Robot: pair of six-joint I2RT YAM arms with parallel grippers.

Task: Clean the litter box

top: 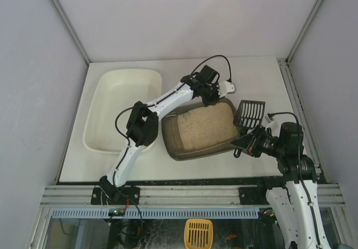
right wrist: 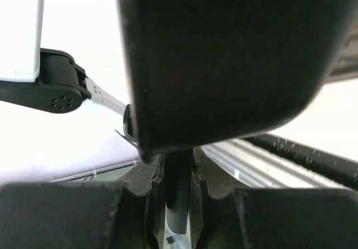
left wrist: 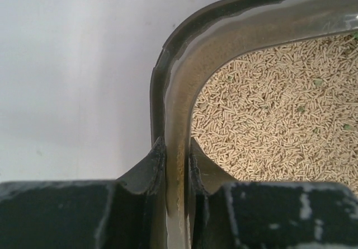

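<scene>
The litter box (top: 173, 142), a dark grey-brown tray of beige pellet litter (top: 204, 127), sits mid-table and looks tipped. My left gripper (top: 221, 97) is shut on its far rim; in the left wrist view the jaws (left wrist: 176, 148) pinch the thick rim (left wrist: 182, 64), with litter (left wrist: 274, 109) to the right. My right gripper (top: 241, 142) is shut on the handle of a black slotted scoop (top: 250, 112) beside the box's right end. In the right wrist view the scoop (right wrist: 224, 53) fills the top and its handle sits between my jaws (right wrist: 178, 165).
A larger glossy white tray (top: 95, 112) stands at the left, close to the left arm's elbow (top: 142, 125). White walls enclose the table. A yellow scoop (top: 198, 233) lies below the front rail. The left arm's joint (right wrist: 56, 87) shows in the right wrist view.
</scene>
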